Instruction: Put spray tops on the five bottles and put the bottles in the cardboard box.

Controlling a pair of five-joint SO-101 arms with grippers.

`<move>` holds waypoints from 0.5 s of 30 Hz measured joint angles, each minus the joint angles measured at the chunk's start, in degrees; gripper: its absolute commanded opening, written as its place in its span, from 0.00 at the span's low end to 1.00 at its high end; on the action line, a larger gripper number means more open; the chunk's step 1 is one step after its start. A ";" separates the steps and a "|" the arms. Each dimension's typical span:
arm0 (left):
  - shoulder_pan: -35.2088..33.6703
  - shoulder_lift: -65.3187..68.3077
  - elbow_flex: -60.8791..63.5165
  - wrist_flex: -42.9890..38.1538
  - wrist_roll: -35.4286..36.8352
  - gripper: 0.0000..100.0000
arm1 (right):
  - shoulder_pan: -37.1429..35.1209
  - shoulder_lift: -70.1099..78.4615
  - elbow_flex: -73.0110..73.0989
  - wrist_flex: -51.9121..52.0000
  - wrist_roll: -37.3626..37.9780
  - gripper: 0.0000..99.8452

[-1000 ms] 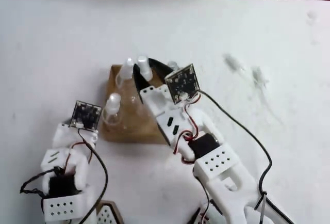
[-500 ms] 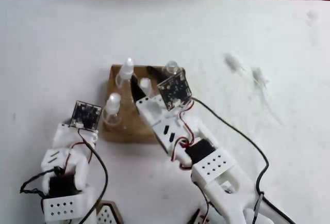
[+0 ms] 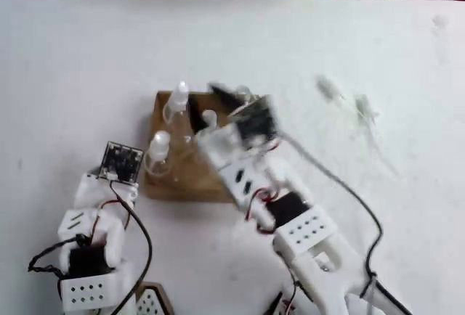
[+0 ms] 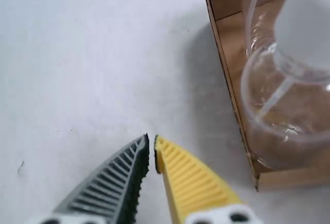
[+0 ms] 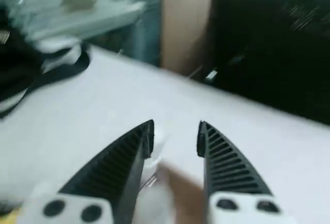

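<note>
The left claw (image 4: 152, 144) is pressed together on nothing over the white table (image 4: 77, 53). The cardboard box (image 4: 227, 69) lies just beside its yellow finger, a clear bottle (image 4: 289, 105) standing inside. The right claw (image 5: 174, 131) is spread and empty above the box, white-topped bottles (image 3: 178, 101) close beside it.

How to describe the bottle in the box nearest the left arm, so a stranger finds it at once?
On the white table, find the brown cardboard box in the middle. The bottle stands in its corner beside the left arm. The other bottles stand farther from that arm.
</note>
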 measured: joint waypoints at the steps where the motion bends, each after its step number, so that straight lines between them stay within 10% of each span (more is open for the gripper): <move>1: 0.00 0.00 0.00 0.00 0.00 0.02 | 2.02 -0.97 -1.58 0.09 0.00 0.11; 15: 0.00 0.00 0.00 0.00 0.00 0.02 | 35.69 8.97 -32.09 25.58 0.00 0.11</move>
